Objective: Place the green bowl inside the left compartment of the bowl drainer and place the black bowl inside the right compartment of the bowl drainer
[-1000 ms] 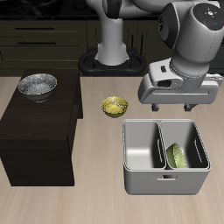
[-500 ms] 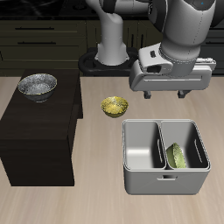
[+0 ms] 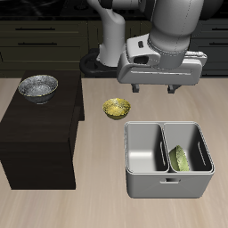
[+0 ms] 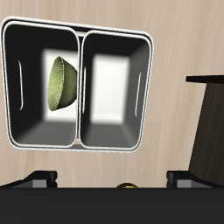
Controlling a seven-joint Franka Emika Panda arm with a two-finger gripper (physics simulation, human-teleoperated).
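Observation:
The green bowl lies tilted on its side inside the bowl drainer, in the well farther from the dark cabinet. The well beside it holds nothing. The black bowl with its silvery speckled inside sits upright on top of the dark cabinet, out of the wrist view. My gripper hangs open and empty above the table, behind the drainer and well apart from both bowls.
A small yellow bowl stands on the table between the dark cabinet and the drainer. The cabinet is a tall block along the table's side. The robot's base stands at the back.
My gripper has risen and moved back from over the drainer, shifting sideways toward the yellow bowl. The bowls and the drainer have not moved.

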